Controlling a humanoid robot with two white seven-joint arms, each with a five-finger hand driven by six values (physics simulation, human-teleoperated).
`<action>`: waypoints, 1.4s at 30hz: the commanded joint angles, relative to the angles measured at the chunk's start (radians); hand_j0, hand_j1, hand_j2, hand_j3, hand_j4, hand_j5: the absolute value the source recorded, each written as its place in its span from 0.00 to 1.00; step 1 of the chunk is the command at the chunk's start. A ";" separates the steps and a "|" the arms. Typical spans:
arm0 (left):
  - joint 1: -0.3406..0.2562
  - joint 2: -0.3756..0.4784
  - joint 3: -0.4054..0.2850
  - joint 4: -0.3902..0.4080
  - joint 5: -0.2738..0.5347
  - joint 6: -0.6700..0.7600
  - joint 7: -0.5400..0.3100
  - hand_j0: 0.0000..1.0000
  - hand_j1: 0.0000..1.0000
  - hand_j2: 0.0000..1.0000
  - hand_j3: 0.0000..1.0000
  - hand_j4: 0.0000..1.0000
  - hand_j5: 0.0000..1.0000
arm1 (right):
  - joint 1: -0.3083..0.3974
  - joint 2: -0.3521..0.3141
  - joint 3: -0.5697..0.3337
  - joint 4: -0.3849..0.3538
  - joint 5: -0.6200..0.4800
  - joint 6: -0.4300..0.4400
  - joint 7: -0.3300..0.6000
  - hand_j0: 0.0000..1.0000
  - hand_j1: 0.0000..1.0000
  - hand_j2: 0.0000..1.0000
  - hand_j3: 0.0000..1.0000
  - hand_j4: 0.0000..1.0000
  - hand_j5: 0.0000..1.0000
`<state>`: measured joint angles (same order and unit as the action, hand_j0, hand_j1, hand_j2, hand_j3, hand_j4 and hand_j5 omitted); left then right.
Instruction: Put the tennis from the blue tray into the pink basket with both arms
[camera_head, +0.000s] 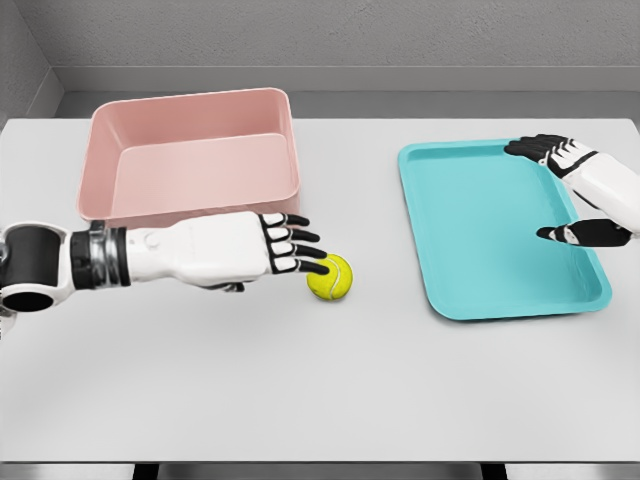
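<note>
Left hand (285, 245) fingers extended, touching tennis ball (330, 277) on desk (320, 390), before pink basket (190, 150); right hand (575, 190) released over blue tray (480, 215).

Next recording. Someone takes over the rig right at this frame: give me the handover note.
Left hand: fingers extended, tips at the tennis ball, no closed grasp visible.
Right hand: open, holding nothing, over the blue tray's right edge.
Ball: on the table between tray and pink basket, in neither.
Done: ball is out of the tray.
Left: grasp it with the left hand and put it in the basket.
</note>
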<state>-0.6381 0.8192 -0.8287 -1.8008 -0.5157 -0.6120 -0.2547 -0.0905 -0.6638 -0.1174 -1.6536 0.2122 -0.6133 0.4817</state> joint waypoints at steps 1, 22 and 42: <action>-0.003 -0.021 -0.020 0.000 0.010 0.001 0.002 1.00 1.00 1.00 1.00 1.00 1.00 | 0.000 0.009 -0.001 0.000 -0.010 0.002 0.000 1.00 1.00 1.00 1.00 1.00 1.00; -0.081 -0.100 -0.135 0.087 0.105 0.001 0.002 1.00 1.00 1.00 1.00 1.00 1.00 | 0.000 0.007 -0.001 0.026 -0.010 0.002 0.000 1.00 1.00 1.00 1.00 1.00 1.00; -0.183 -0.201 -0.242 0.287 0.194 0.001 -0.012 1.00 1.00 1.00 1.00 1.00 1.00 | -0.005 0.007 -0.001 0.041 -0.010 0.002 0.000 1.00 1.00 1.00 1.00 1.00 1.00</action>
<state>-0.8237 0.6292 -1.0627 -1.5326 -0.3307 -0.6121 -0.2673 -0.0951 -0.6557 -0.1180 -1.6128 0.2099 -0.6133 0.4820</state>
